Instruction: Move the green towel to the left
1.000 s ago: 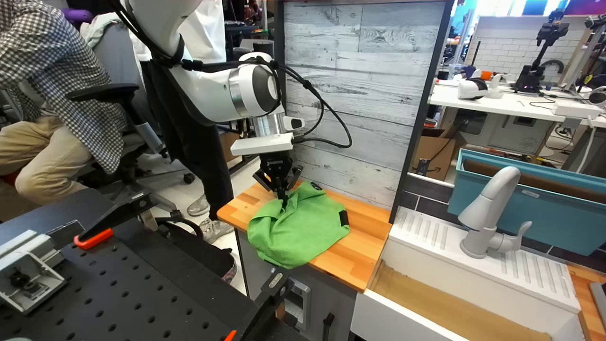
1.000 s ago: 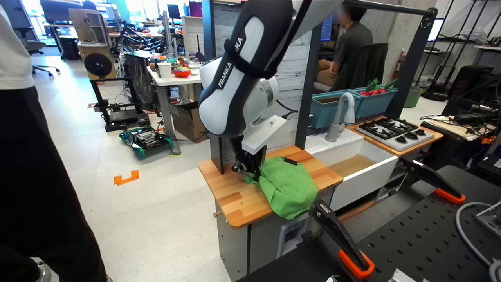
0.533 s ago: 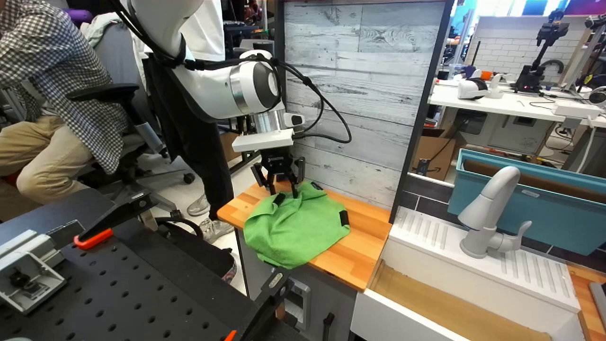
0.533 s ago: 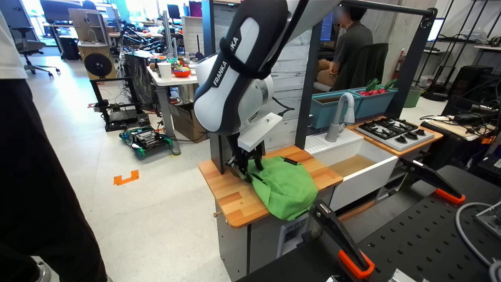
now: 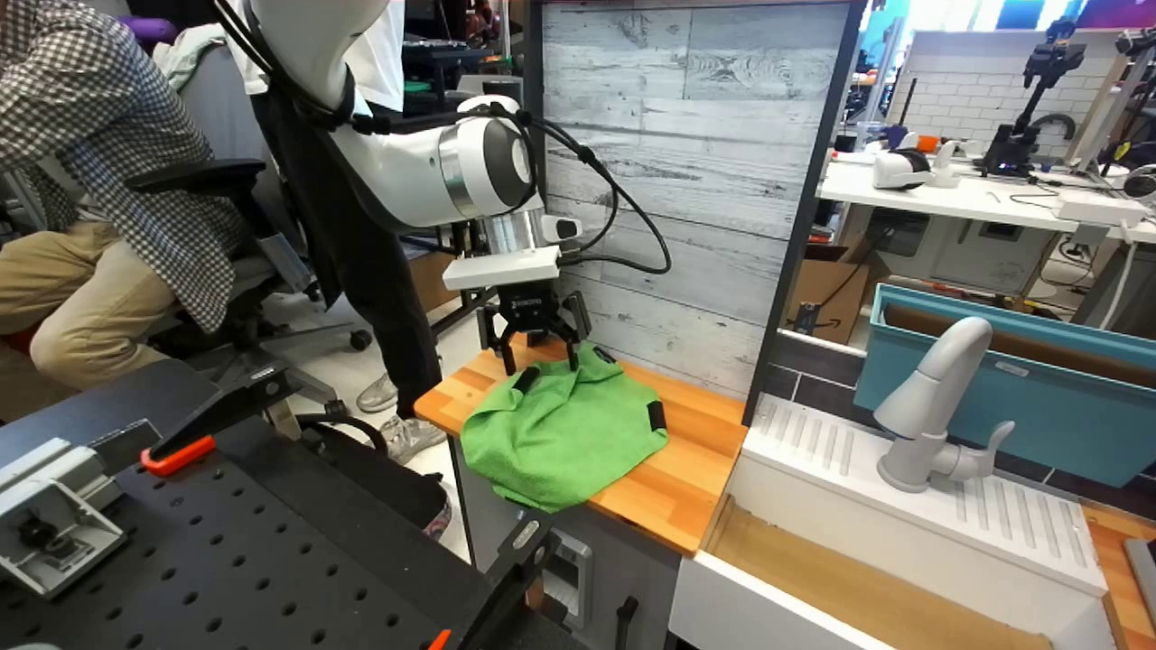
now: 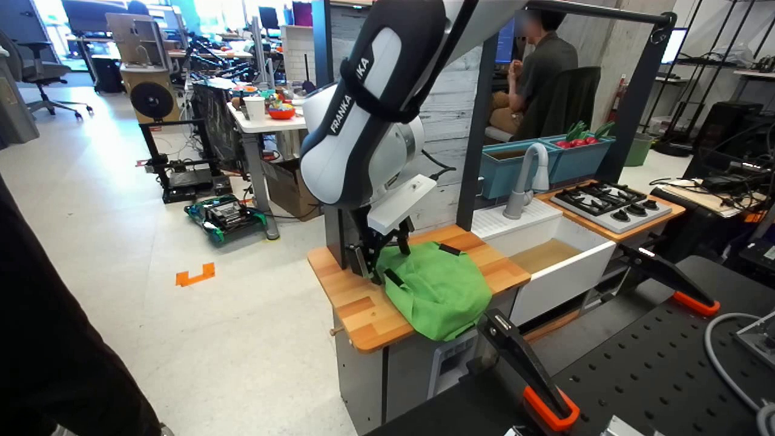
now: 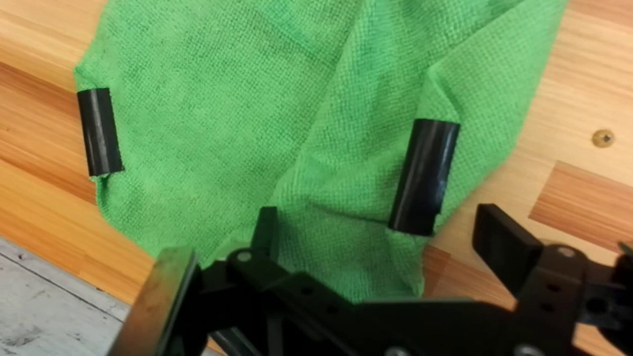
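The green towel (image 5: 569, 442) lies crumpled on the wooden countertop in both exterior views, one part hanging over the front edge. Black clips or strips sit along its rim, two of them plain in the wrist view, where the towel (image 7: 212, 113) fills much of the picture. My gripper (image 5: 541, 368) points down at the towel's back edge, jaws spread wide. In the wrist view one finger (image 7: 266, 232) is over the cloth and the opposite one is over bare wood, with loose towel between them and neither pinching it. Whether the fingertips touch the cloth, I cannot tell.
A grey plank panel (image 5: 686, 181) rises behind the wooden countertop (image 5: 677, 487). Beside it are a white sink (image 6: 563, 272) and a grey faucet (image 5: 939, 406). A black perforated table with a clamp (image 6: 527, 363) stands in front. A person's legs (image 5: 361, 271) are near the arm.
The gripper has opened from shut on the cloth and let it go. The released towel edge has settled, uncovering a black strip. The arm has shifted slightly; the nearby person has moved.
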`<state>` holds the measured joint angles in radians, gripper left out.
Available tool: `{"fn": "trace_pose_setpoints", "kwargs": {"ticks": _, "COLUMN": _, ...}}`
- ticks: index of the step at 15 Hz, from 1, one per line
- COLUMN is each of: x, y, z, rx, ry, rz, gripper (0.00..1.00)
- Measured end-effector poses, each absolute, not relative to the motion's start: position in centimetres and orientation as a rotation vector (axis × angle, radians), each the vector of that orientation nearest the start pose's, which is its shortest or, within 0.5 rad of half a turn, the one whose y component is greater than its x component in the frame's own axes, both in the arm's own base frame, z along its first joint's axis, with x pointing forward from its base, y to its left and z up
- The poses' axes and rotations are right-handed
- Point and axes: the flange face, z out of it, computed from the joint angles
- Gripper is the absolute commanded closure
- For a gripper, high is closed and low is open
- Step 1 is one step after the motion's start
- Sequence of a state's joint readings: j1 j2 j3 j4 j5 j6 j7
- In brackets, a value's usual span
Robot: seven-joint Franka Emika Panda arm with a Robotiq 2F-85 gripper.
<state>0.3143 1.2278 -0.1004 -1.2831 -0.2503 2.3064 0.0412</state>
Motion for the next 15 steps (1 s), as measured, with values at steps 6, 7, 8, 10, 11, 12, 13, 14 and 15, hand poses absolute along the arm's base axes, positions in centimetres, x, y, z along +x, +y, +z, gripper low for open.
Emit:
{"fn": "trace_pose_setpoints", "kwargs": {"ticks": 6, "x": 65.8, "y": 14.4, "z": -0.9, "rx": -3.320, "ry": -0.696, "rz": 0.121, "gripper": 0.00}}
{"fn": "trace_pose_setpoints", "kwargs": {"ticks": 7, "x": 65.4, "y": 14.0, "z": -0.6, "rx": -3.312, "ry": -0.683, "rz": 0.088, "gripper": 0.00}}
{"fn": "trace_pose_setpoints", "kwargs": {"ticks": 8, "x": 64.9, "y": 13.5, "z": -0.2, "rx": -3.304, "ry": -0.668, "rz": 0.052, "gripper": 0.00}}
{"fn": "trace_pose_setpoints", "kwargs": {"ticks": 10, "x": 63.9, "y": 12.6, "z": 0.7, "rx": -3.286, "ry": -0.633, "rz": -0.028, "gripper": 0.00}}
{"fn": "trace_pose_setpoints", "kwargs": {"ticks": 11, "x": 63.3, "y": 12.3, "z": 1.3, "rx": -3.275, "ry": -0.614, "rz": -0.070, "gripper": 0.00}}
{"fn": "trace_pose_setpoints", "kwargs": {"ticks": 12, "x": 62.7, "y": 12.0, "z": 2.0, "rx": -3.265, "ry": -0.598, "rz": -0.107, "gripper": 0.00}}
{"fn": "trace_pose_setpoints", "kwargs": {"ticks": 13, "x": 62.1, "y": 11.8, "z": 2.7, "rx": -3.255, "ry": -0.581, "rz": -0.134, "gripper": 0.00}}
{"fn": "trace_pose_setpoints", "kwargs": {"ticks": 14, "x": 61.8, "y": 11.6, "z": 3.1, "rx": -3.254, "ry": -0.578, "rz": -0.133, "gripper": 0.00}}
{"fn": "trace_pose_setpoints", "kwargs": {"ticks": 15, "x": 61.9, "y": 11.7, "z": 3.1, "rx": -3.254, "ry": -0.578, "rz": -0.134, "gripper": 0.00}}
